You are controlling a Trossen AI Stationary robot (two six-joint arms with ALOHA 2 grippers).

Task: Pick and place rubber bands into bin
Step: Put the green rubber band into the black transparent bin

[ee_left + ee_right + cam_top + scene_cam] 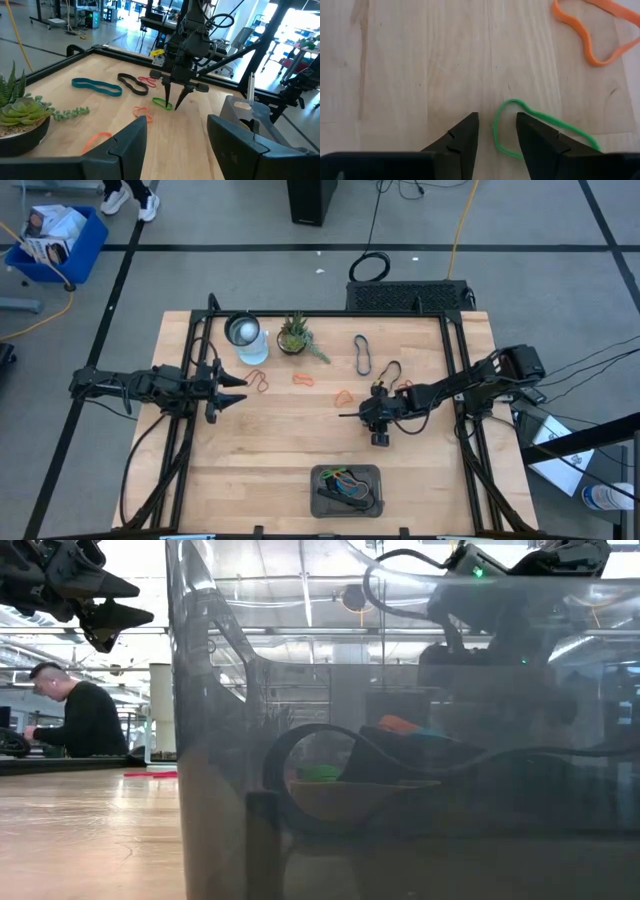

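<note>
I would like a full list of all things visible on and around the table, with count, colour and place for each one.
green rubber band: one, green, on the wood between the right end effector's fingers
orange rubber bands: two loose, orange, mid-table
blue rubber band: one, teal-blue, far side of the table
black rubber band: one, black, beside the blue one
bin: one, dark grey, near edge, bands inside
succulent: one, green, in a pot at the far edge
cup: one, clear, left of the succulent
blue crate: one, on the floor, far left
person: one, dark top, in the room behind
left end effector: open, waiting at the table's left
right end effector: open, straddling the green band
</note>
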